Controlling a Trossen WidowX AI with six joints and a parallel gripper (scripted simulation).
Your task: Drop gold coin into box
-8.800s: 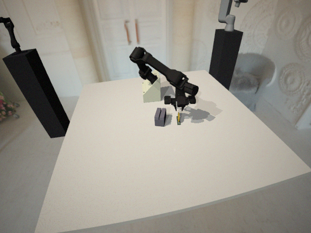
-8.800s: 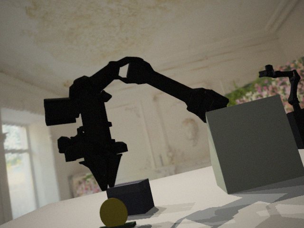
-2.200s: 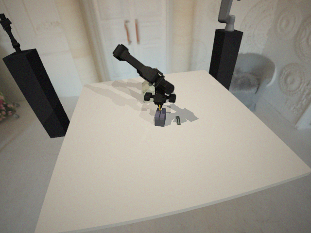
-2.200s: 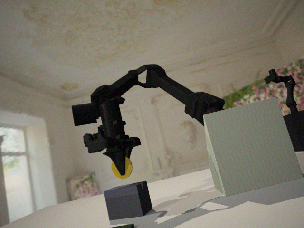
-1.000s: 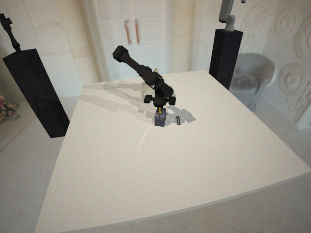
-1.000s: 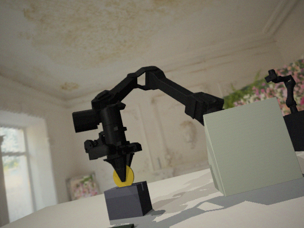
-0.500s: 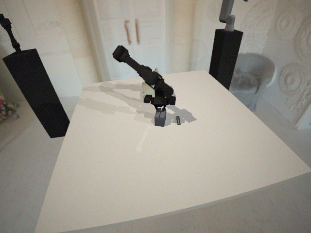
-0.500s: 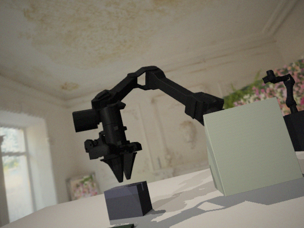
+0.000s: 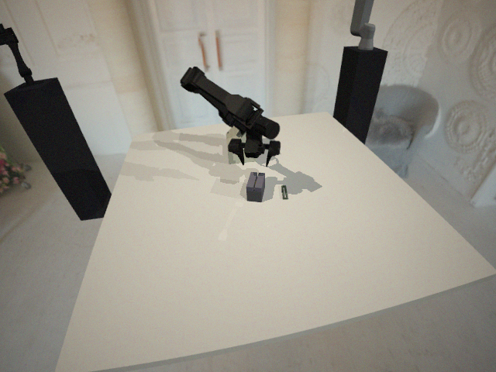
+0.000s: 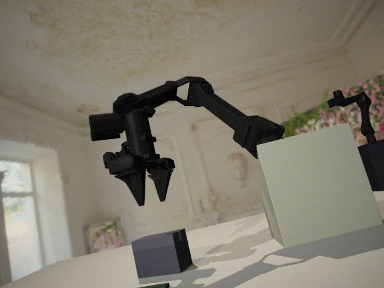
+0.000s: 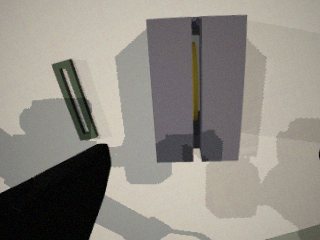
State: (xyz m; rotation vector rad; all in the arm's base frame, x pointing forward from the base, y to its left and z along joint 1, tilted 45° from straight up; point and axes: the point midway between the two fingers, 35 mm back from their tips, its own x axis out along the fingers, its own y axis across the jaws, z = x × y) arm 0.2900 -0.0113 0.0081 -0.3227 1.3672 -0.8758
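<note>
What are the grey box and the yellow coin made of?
The grey box looks like matte plastic or painted wood: flat, dull, no shine. The coin, a gold-yellow sliver showing in the slot, may be metal, but little of it shows.
</note>
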